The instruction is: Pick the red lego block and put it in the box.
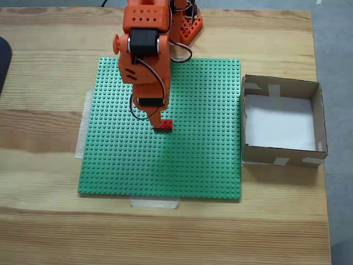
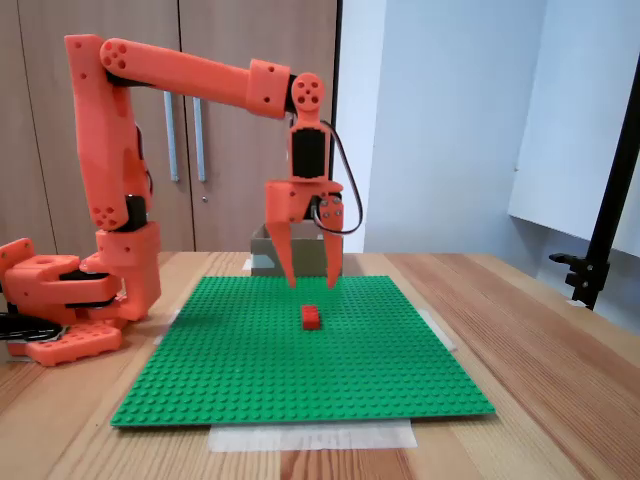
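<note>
The red lego block [image 1: 164,126] [image 2: 312,318] lies on the green studded baseplate [image 1: 209,165] [image 2: 250,370], a little left of its middle in the view from above. My orange gripper [image 1: 156,118] [image 2: 312,285] hangs straight down over the block. It is open, its two fingers spread to either side, and their tips stop a short way above the block without touching it. The box [image 1: 281,121], brown cardboard with a white floor, stands off the plate's right edge in the view from above. In the side view a part of the box [image 2: 262,262] shows behind the gripper.
The arm's base [image 1: 187,25] [image 2: 60,300] sits at the far edge of the wooden table. Pale tape [image 1: 154,202] holds the plate down. A dark object [image 1: 3,61] lies at the left edge. A black stand [image 2: 600,250] rises at the right of the side view.
</note>
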